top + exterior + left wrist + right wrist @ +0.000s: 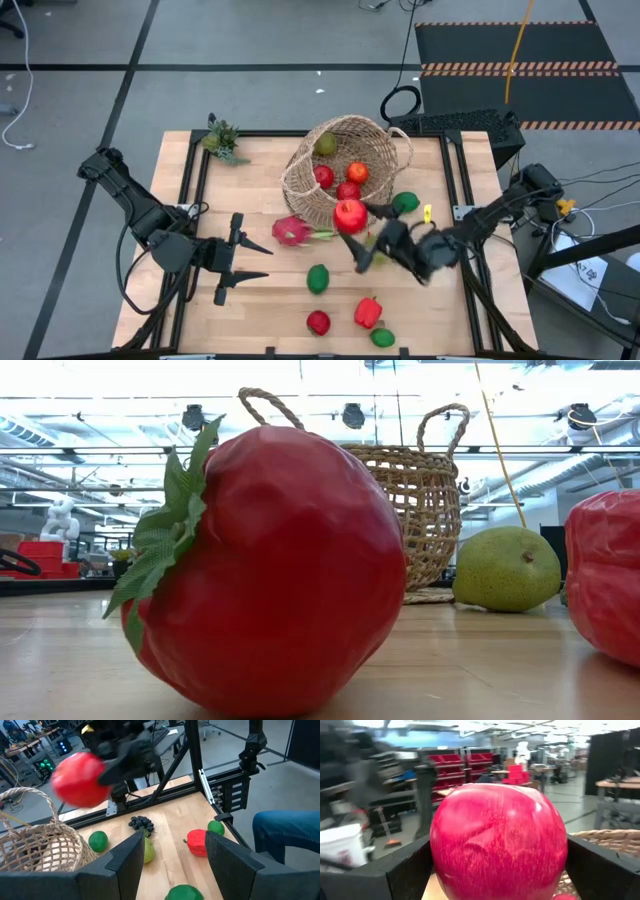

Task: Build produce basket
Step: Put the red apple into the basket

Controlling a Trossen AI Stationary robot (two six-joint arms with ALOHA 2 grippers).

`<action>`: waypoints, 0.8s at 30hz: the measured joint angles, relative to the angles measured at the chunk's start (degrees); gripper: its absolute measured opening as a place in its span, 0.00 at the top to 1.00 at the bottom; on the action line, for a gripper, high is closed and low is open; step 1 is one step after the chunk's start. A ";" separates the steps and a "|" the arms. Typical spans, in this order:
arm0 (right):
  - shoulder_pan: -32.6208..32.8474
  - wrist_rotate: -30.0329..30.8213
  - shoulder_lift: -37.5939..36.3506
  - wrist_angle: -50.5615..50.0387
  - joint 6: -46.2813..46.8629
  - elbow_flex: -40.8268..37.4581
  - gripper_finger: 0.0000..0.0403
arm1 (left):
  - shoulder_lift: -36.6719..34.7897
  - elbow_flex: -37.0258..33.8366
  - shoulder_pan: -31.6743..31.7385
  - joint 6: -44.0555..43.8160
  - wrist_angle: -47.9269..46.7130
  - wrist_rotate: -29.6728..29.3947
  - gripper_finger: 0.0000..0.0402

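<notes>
Red apple (498, 842) sits between right pincer (498, 865) fingers beside basket (345, 165).

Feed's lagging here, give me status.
Right gripper holding apple, at basket rim. Left gripper open, empty, idle near dragonfruit. Nothing blocking the basket mouth.

Looking down at a slant from high up on the whole table (250, 300). Sitting low at table height, very close behind a red tomato (265, 570), facing the basket (415, 510). Riding on each wrist, looking forward past dark fingers. Seen in the high and both wrist views: one red apple (350, 215).
</notes>
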 joint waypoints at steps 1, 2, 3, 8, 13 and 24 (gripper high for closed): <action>-1.67 -0.87 0.00 0.01 0.72 0.04 0.03 | 0.00 0.00 0.02 0.00 0.30 -0.01 0.48; -3.32 -1.98 0.00 -0.31 1.35 0.35 0.03 | 0.00 0.00 0.02 0.00 0.56 -0.02 0.48; -4.99 -2.93 0.00 -0.88 1.85 1.06 0.03 | 0.00 0.00 0.02 0.00 0.70 -0.02 0.48; -12.51 -7.44 0.00 -15.73 5.89 8.64 0.03 | 0.00 0.00 0.00 0.84 0.64 -0.02 0.48; -19.30 -12.07 -0.02 -39.56 16.73 19.27 0.03 | 0.00 0.00 0.00 1.03 0.41 -0.02 0.48; -33.90 -29.00 0.91 -60.13 30.65 23.72 0.03 | 0.00 0.00 0.00 2.08 0.03 -0.01 0.48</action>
